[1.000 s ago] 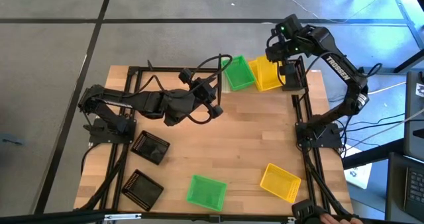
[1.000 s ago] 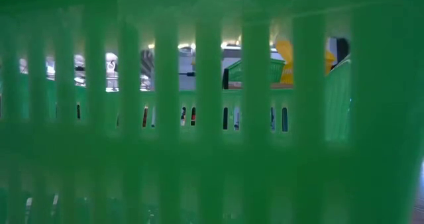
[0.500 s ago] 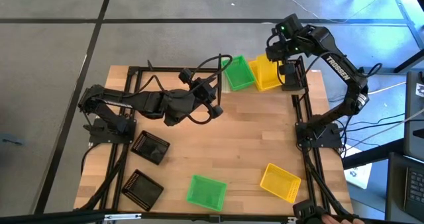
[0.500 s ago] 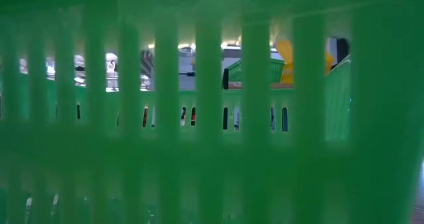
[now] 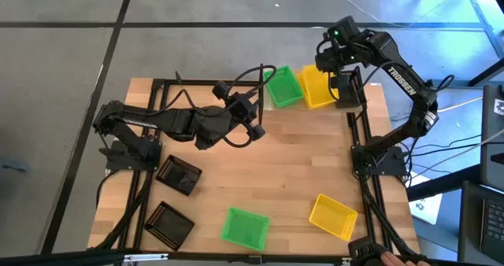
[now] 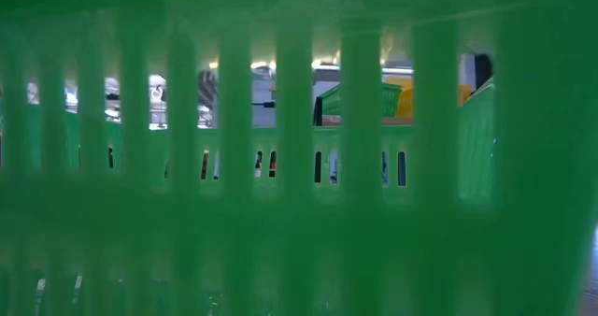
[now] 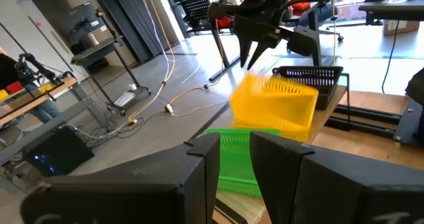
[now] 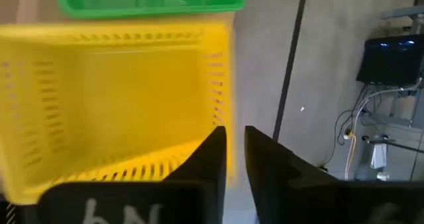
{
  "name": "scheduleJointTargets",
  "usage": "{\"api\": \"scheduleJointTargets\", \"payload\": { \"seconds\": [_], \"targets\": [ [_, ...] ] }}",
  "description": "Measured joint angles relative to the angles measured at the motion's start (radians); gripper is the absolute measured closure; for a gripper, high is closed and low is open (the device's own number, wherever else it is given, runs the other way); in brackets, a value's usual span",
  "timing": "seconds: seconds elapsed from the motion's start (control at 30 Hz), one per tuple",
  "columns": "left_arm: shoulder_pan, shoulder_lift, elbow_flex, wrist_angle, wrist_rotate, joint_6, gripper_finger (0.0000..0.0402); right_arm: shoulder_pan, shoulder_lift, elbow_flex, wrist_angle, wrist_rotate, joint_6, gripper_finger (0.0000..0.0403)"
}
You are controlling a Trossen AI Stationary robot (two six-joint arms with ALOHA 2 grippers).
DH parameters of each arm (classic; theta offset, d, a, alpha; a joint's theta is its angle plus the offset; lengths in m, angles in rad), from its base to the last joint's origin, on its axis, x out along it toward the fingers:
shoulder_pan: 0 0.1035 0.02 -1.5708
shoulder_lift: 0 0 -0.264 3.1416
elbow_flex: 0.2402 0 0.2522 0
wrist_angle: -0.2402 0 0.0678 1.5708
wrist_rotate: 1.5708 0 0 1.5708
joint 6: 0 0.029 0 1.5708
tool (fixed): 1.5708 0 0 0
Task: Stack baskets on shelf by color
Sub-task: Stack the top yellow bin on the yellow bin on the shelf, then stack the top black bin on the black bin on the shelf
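Change: yellow basket is sitting lower in the low view than a second ago, beside the green basket on the shelf.
Right gripper: hovering over the yellow basket's far rim, fingers slightly parted, gripping nothing.
Left gripper: waiting mid-table, fingers apart, empty.
Loose baskets: green, yellow, two black are lying on the tabletop.

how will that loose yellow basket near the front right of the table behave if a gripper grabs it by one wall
The yellow basket is probably light: thin plastic, slotted sides, nothing visible in it. Grabbed by one wall, it would likely hang tilted rather than level, and the wall may flex slightly. With its flat base on the smooth wooden tabletop, a push would probably slide it, not tip it.
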Motion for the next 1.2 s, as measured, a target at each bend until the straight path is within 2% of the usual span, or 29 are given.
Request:
{"api": "scheduleJointTargets", "payload": {
  "seconds": [0.13,0.27,0.43,0.57,0.73,0.87,1.0,1.13,1.2],
  "targets": [
    [0.0,0.0,0.0,0.0,0.0,0.0,0.0324,0.001,0.0,0.0,0.018,0.019,-0.007,0.033],
    [0.0,0.0,0.0,-0.005,0.0,0.001,0.0324,0.015,-0.001,0.018,0.042,0.061,0.0,0.0328],
    [0.0,0.0,0.0,-0.077,-0.006,0.0,0.0324,0.062,-0.05,0.074,0.018,-0.006,0.087,0.0333],
    [0.0,0.0,0.0,-0.147,-0.011,-0.034,0.0324,0.146,-0.117,0.093,-0.091,-0.093,0.186,0.0336],
    [0.0,-0.028,-0.002,-0.319,0.017,-0.176,0.0324,0.317,-0.18,0.093,-0.212,-0.119,0.289,0.034],
    [0.007,-0.094,-0.001,-0.544,0.18,-0.454,0.0324,0.434,-0.22,0.093,-0.247,-0.115,0.421,0.0343],
    [0.025,-0.134,-0.001,-0.797,0.433,-0.752,0.0324,0.544,-0.253,0.093,-0.247,-0.124,0.533,0.0344],
    [0.031,-0.123,-0.003,-1.055,0.687,-1.103,0.0324,0.638,-0.265,0.093,-0.246,-0.124,0.625,0.0344],
    [0.03,-0.109,-0.018,-1.12,0.794,-1.255,0.0324,0.673,-0.264,0.093,-0.243,-0.125,0.666,0.0344]
  ]
}}
